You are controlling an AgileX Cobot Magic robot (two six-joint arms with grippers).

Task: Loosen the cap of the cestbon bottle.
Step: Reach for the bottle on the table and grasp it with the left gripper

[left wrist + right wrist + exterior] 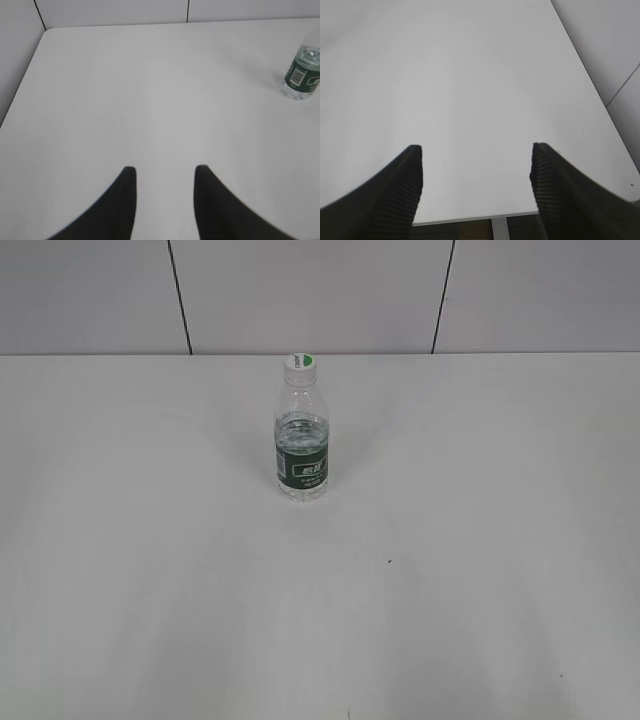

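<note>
Left gripper (pixel 162 172): jaws part-spread, empty. Right gripper (pixel 476 150): jaws spread wide, empty. Cestbon bottle (pixel 302 440): upright, far centre of white table (pixel 480 570), cap (pixel 299 362) on

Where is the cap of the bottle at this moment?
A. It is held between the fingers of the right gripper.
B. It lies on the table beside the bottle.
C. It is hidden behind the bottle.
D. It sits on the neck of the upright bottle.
D: the exterior view shows the white cap on top of the standing cestbon bottle, with no gripper near it.
</note>
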